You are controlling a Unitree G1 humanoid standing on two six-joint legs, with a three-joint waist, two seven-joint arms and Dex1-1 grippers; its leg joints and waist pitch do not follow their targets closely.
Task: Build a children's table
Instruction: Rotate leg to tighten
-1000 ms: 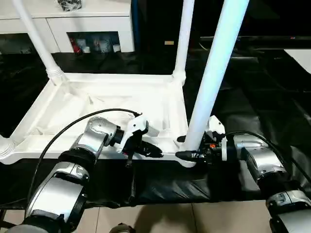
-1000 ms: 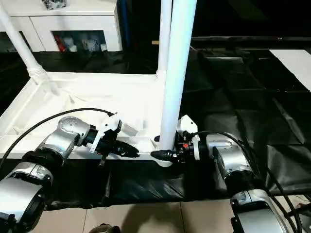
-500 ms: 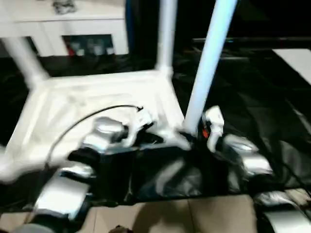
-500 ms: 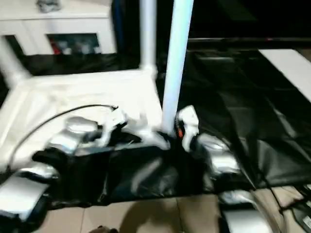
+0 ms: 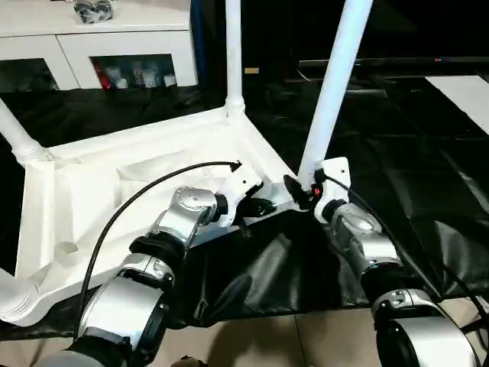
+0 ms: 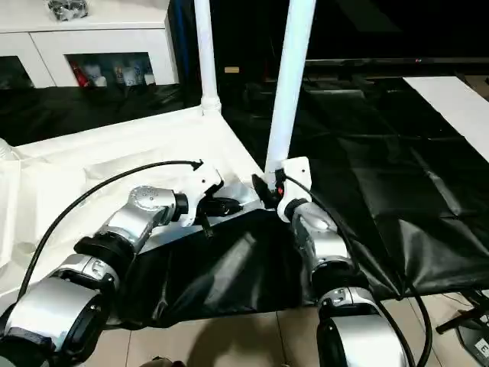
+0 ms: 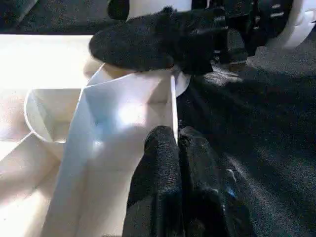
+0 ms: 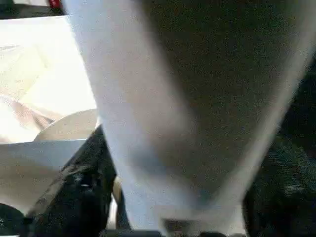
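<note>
The children's table lies upside down on a black sheet, its ribbed white top [image 5: 99, 191] turned at an angle to me. Three white legs stand in corner sockets: a far one [image 5: 233, 53], one at the left [image 5: 17, 138] and a near right one [image 5: 336, 76]. A fourth leg [image 5: 14, 300] shows at the near left corner. My left gripper [image 5: 256, 208] is shut on the thin rim [image 7: 174, 98] of the top beside the near right corner. My right gripper [image 5: 304, 188] sits at the base of the near right leg [image 8: 163, 108], which stands right before that wrist.
A white cabinet [image 5: 122, 46] with glass doors stands behind the table. The black sheet [image 5: 428, 176] spreads to the right, creased near my arms. Tiled floor [image 5: 290, 336] shows at the near edge. A white slab [image 5: 466, 84] lies at the far right.
The view has shifted. Against the cabinet, the table top has turned: its near right corner has swung away from me, and both grippers went with it.
</note>
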